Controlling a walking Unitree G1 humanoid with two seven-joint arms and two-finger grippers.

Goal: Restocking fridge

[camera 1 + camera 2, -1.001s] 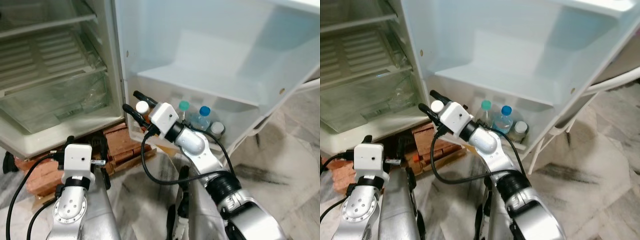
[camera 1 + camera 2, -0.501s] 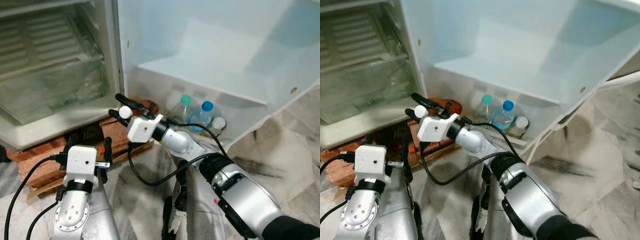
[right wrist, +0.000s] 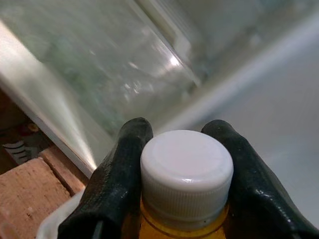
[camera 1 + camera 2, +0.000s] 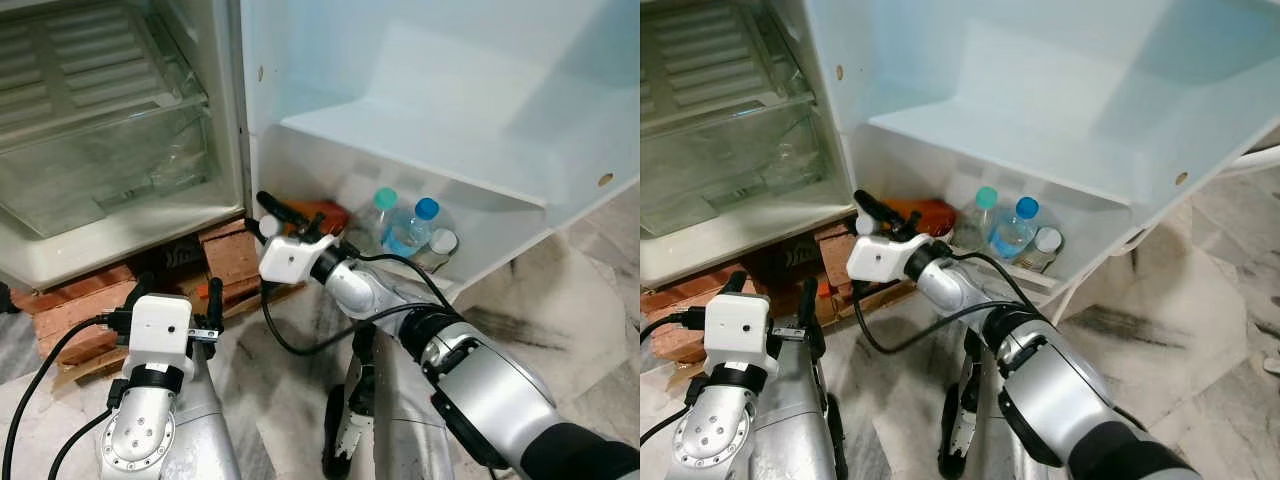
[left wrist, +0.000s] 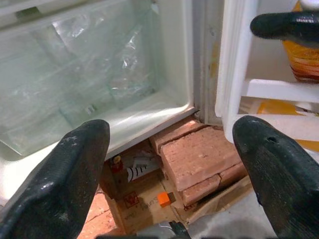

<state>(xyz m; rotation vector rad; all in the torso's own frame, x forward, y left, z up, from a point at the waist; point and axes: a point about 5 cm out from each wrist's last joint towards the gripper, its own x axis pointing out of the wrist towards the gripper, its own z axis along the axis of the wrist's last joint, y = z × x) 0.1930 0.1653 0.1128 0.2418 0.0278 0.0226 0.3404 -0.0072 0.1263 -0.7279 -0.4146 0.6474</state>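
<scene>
My right gripper (image 4: 266, 216) is shut on the white-capped neck of an orange juice bottle (image 4: 324, 213). In the right wrist view both fingers (image 3: 119, 169) press against its white cap (image 3: 186, 167). The bottle leans on its side, and its body reaches into the hinge end of the open fridge door's bottom shelf (image 4: 470, 262). It also shows behind the shelf rail as the orange bottle (image 5: 305, 52) in the left wrist view. Further along that shelf stand a green-capped bottle (image 4: 378, 208), a blue-capped bottle (image 4: 418, 222) and a small white-capped bottle (image 4: 439, 244). My left gripper (image 4: 177, 291) hangs low, open and empty.
The fridge body stands open on the left, with a clear crisper drawer (image 4: 100, 170) under a wire-ribbed shelf. Red bricks (image 4: 228, 256) and cardboard prop up the fridge at floor level. A deeper door shelf (image 4: 400, 140) juts out above the bottles. Marble floor lies to the right.
My right arm has swung lower and leftward with the bottle, from upright near the other bottles to tipped at the shelf's hinge end. The head view has shifted. The left arm stays idle.
</scene>
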